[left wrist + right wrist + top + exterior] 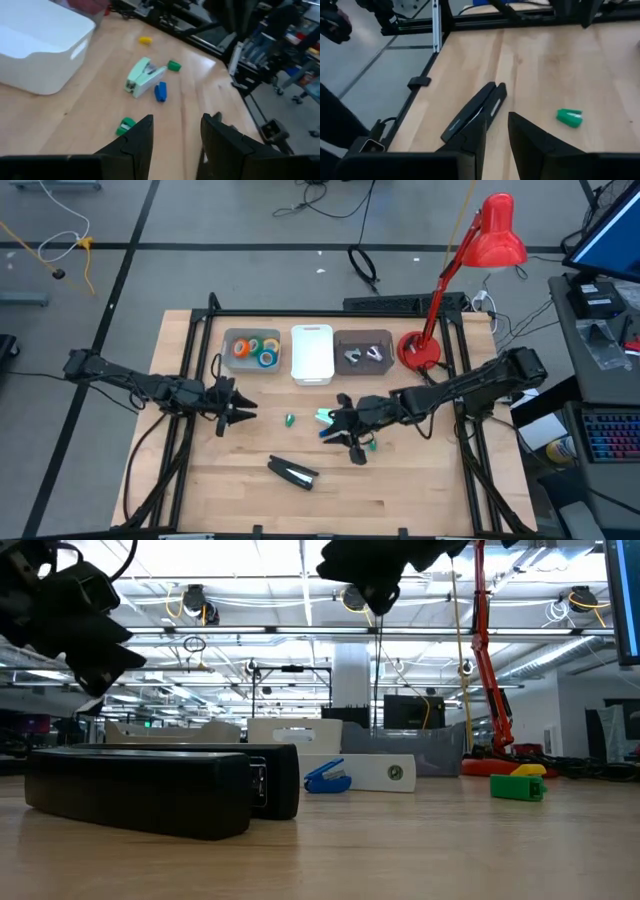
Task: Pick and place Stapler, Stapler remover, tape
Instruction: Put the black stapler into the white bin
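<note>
The right gripper (496, 134) is hovering above the wooden table (420, 490), its two dark fingers standing a little apart with nothing between them. Just ahead of it, towards the table's front edge, a black, long, slim stapler (475, 112) is lying flat. Its long axis is running at a clear slant to the way the fingers are pointing, so I judge they would have to turn to close across its narrow width. In the high view it is lying slantwise between the two arms, with the right arm slightly nearer. A pale green stapler (325, 418) is lying almost under that same gripper.

The left gripper (177, 141) is waiting over the table's left half, fingers well apart and empty.

I am counting two staplers, both loose on the table. Four tape rolls (254, 350), orange-red, yellow, green and blue, are sitting in the left grey bin (228, 356). What look like two silvery staple removers (362, 356) are lying in the right grey bin (342, 338). The white bin (312, 370) between them is showing nothing inside. Scattered around are two small green bits (126, 126), one blue bit (160, 92) and one yellow bit (145, 40).
</note>
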